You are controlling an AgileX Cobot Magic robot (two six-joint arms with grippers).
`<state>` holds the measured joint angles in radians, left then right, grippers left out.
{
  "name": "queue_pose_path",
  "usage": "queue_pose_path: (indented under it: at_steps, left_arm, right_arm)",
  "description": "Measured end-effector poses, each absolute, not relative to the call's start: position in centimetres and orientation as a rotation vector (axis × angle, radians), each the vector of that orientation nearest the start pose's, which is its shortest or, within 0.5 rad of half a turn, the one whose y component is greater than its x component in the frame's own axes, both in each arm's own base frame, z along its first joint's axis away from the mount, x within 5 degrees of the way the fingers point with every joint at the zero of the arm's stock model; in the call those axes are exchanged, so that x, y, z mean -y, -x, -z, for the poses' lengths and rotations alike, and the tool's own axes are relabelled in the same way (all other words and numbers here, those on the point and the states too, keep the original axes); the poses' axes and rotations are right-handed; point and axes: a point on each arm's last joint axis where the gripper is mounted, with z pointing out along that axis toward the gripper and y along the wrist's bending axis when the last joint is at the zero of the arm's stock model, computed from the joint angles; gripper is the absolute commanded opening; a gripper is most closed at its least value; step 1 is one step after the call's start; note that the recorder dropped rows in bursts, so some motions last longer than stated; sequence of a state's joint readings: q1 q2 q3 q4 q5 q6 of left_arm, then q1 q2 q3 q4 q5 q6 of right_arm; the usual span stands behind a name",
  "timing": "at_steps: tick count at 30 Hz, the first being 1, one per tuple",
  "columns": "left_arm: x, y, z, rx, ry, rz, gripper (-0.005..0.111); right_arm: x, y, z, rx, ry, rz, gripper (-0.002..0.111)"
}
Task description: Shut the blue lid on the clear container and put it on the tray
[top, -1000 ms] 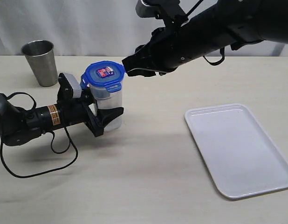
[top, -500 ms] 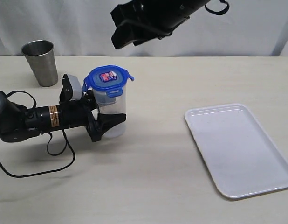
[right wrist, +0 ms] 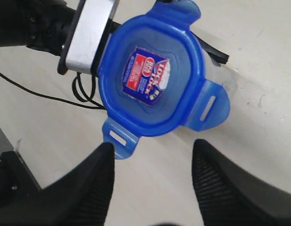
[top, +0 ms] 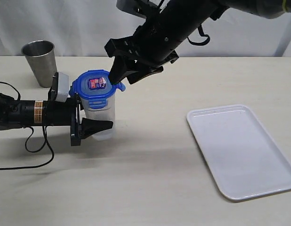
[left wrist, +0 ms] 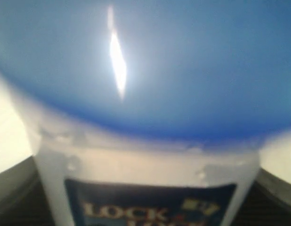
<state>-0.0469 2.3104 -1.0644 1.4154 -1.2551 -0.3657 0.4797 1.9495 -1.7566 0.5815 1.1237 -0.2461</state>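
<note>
- Open tabletop separates the clear container from the tray, well apart.
- The container stands upright, the blue lid on top.
- Left fingers grip its body; right fingers spread above the lid.

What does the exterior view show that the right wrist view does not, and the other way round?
Only the exterior view shows the steel cup, the tray and the full height of the clear container. Only the right wrist view shows the slots in the outspread tabs of the blue lid and the print on its sticker. Both show the lid sitting on the container, the left jaws closed around the container, and the right jaws open near the lid, holding nothing.
</note>
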Motion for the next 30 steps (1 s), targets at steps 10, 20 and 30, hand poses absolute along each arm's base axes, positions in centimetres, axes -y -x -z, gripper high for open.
queue_pose_path:
  at_steps: [10,20,30]
  left_arm:
    - [10.2,-35.8,-6.4,-1.451,-1.223,0.913,0.0]
    - [10.2,-35.8,-6.4,-1.455,-1.22,0.916,0.0]
    - [9.9,-35.8,-6.4,-1.459,-1.218,0.92,0.0]
  right_arm:
    - [-24.9,-37.5,-25.8,-2.659,0.64,-0.929,0.049]
    - [-25.1,-38.0,-25.0,-2.647,0.636,-0.93,0.033]
    - [-25.3,-38.3,-24.7,-2.633,0.64,-0.989,0.033]
